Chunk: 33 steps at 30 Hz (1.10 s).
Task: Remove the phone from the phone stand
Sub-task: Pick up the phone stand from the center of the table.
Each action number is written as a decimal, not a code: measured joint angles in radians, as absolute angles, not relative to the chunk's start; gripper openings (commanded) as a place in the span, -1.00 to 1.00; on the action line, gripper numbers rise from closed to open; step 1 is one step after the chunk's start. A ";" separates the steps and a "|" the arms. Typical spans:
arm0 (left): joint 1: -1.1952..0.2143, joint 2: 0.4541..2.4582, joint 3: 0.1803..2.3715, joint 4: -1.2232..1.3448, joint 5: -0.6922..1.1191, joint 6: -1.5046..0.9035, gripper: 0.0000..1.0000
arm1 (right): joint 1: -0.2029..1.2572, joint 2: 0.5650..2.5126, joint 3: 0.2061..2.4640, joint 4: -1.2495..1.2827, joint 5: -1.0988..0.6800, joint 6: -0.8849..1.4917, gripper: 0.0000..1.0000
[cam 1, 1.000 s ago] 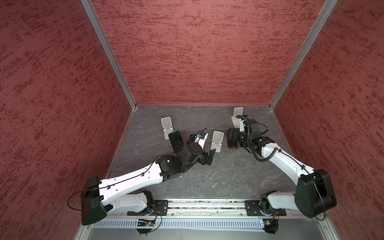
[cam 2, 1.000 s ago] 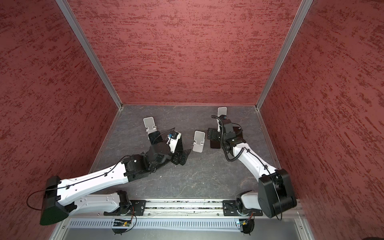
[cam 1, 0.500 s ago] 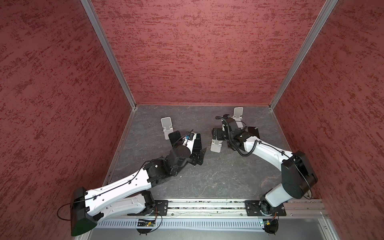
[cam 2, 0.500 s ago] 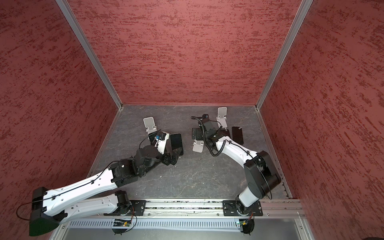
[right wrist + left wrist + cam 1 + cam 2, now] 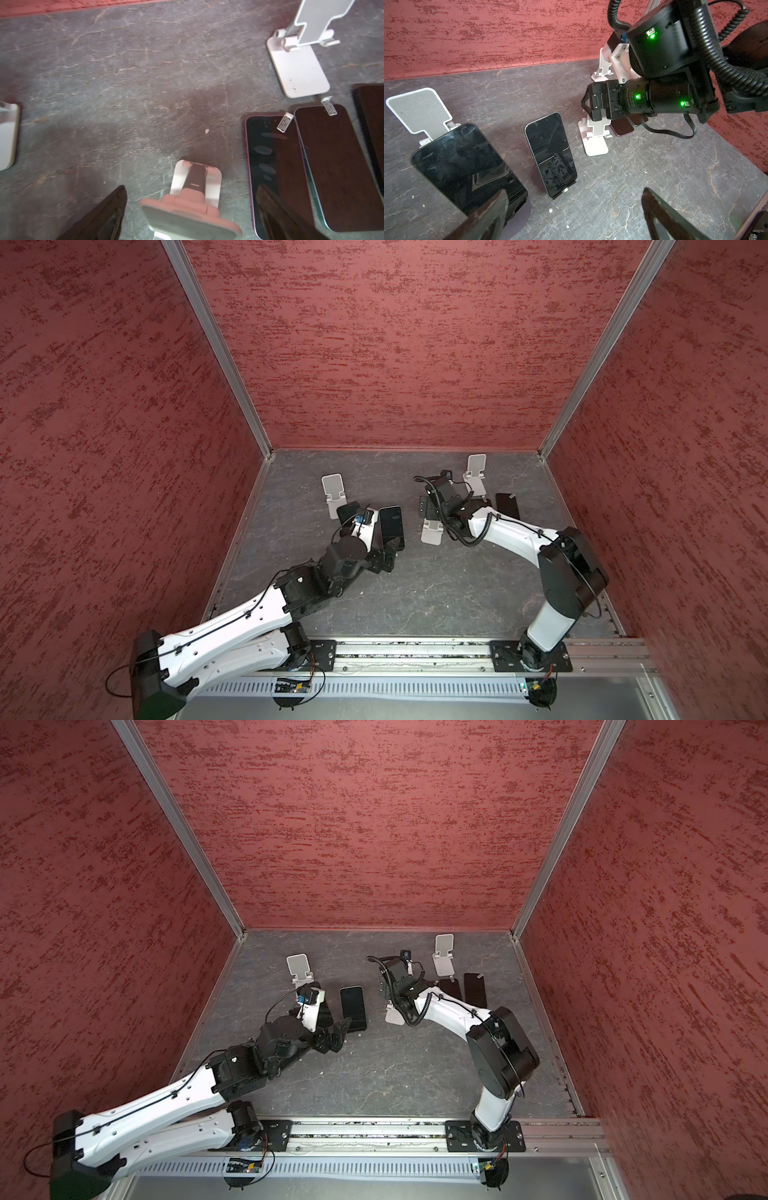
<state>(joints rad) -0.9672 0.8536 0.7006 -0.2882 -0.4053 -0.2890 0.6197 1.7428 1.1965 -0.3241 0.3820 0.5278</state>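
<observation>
Three white stands show in both top views: the far-left stand (image 5: 332, 488), the middle stand (image 5: 432, 533) and the far-right stand (image 5: 476, 466). Each has a bare back plate, but two phones on the left still rest on dark stands, so the removal isn't done.

Five phones are in view, three of them on the grey surface (image 5: 415, 593). One phone (image 5: 391, 524) sits between the far-left and middle stands, just ahead of the left pincer (image 5: 575, 191), whose fingers are spread wide with nothing in them. A large phone (image 5: 467, 166) is propped on a dark stand in front of the far-left stand. Beside the far-right stand lie a pink-edged phone (image 5: 268, 166), a green-edged phone (image 5: 336, 166) and a third phone (image 5: 372, 124).

The right pincer (image 5: 191, 187) is also wide and hangs over the middle stand's plate without gripping it.

In the left wrist view the phone ahead of the left pincer is propped on a dark stand. The left arm (image 5: 249, 614) covers most of the large phone from above. The third phone is cut off at the frame edge, and the nearest stand is blurred in the right wrist view.
</observation>
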 measured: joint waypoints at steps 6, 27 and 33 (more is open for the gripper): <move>-0.931 0.830 0.682 -0.287 -0.371 -0.299 0.99 | 0.625 1.788 1.223 -0.350 0.414 0.570 0.79; -0.863 0.798 0.620 -0.263 -0.281 -0.302 0.99 | 0.639 1.821 1.250 -0.379 0.426 0.645 0.22; -0.858 0.777 0.604 -0.262 -0.270 -0.303 0.99 | 0.639 1.821 1.250 -0.376 0.424 0.624 0.21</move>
